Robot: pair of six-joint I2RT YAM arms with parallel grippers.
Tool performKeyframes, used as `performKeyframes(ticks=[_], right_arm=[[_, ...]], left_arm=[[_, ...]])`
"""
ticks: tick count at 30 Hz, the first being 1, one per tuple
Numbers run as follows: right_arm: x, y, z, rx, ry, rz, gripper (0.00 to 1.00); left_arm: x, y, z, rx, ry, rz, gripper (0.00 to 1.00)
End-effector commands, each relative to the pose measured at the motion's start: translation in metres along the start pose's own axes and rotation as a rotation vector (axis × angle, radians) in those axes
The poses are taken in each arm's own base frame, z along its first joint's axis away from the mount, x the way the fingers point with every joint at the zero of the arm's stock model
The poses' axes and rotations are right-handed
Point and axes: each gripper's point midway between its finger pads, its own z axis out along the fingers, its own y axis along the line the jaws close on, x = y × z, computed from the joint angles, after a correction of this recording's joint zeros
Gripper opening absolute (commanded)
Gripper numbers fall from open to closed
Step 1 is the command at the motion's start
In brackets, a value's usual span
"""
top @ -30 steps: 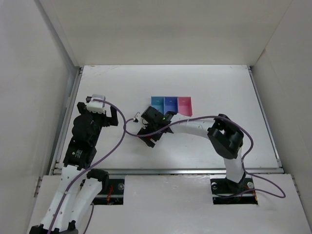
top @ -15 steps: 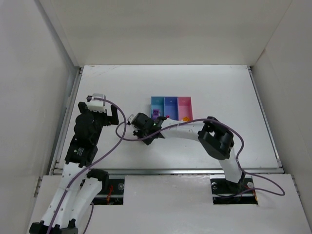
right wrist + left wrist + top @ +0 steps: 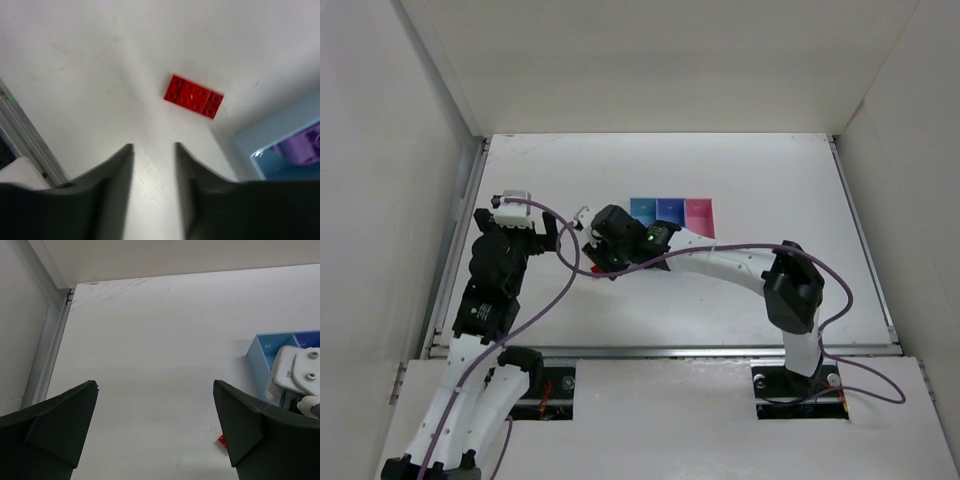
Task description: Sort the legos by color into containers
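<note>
A flat red lego [image 3: 193, 96] lies on the white table just beyond the fingertips of my right gripper [image 3: 154, 146]. Its jaws stand a narrow gap apart with only table between them. From above, the right gripper [image 3: 603, 262] is left of the containers, with the red lego [image 3: 596, 268] beside it. The containers are a light blue bin [image 3: 644, 207], a blue-violet bin [image 3: 669, 207] and a pink bin [image 3: 699, 210]. A purple lego [image 3: 302, 147] sits in the light blue bin [image 3: 280, 130]. My left gripper [image 3: 155, 385] hangs wide open and empty, with the red lego [image 3: 222, 440] by its right finger.
The right arm's white wrist mount [image 3: 295, 372] stands close to the left gripper's right side, in front of the light blue bin [image 3: 262, 357]. A metal rail [image 3: 47, 347] runs along the table's left edge. White walls enclose the table.
My right arm swung from in front of the bins to their left side, and its jaws narrowed from wide to a small gap. The left arm barely moved.
</note>
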Motion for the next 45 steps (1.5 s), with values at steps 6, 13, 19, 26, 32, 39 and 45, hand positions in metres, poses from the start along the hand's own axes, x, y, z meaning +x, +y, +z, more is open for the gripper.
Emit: performKeyframes(ticks=[6, 13, 19, 26, 32, 39, 45], right_arm=[[-0.039, -0.006, 0.019, 0.019, -0.062, -0.157, 0.85], [-0.044, -0.026, 0.06, 0.147, 0.034, -0.087, 0.9], [-0.023, -0.032, 0.061, 0.229, 0.089, 0.078, 1.0], [0.006, -0.033, 0.07, 0.247, 0.192, 0.114, 1.0], [0.02, -0.028, 0.085, 0.219, 0.231, 0.115, 1.0], [0.013, -0.037, 0.099, 0.272, 0.206, 0.119, 1.0], [0.018, -0.035, 0.099, 0.261, 0.216, 0.119, 0.86]], left_arm=[[-0.057, 0.02, -0.011, -0.09, -0.147, -0.004, 1.0], [-0.099, 0.038, -0.032, -0.168, -0.245, -0.002, 1.0], [-0.096, 0.033, -0.036, -0.131, -0.236, 0.004, 1.0], [-0.089, 0.024, -0.028, -0.087, -0.214, -0.006, 1.0], [-0.085, 0.023, -0.026, -0.079, -0.205, 0.006, 1.0], [-0.083, 0.019, -0.026, -0.057, -0.198, 0.001, 1.0], [-0.083, 0.019, -0.026, -0.059, -0.197, 0.012, 1.0]])
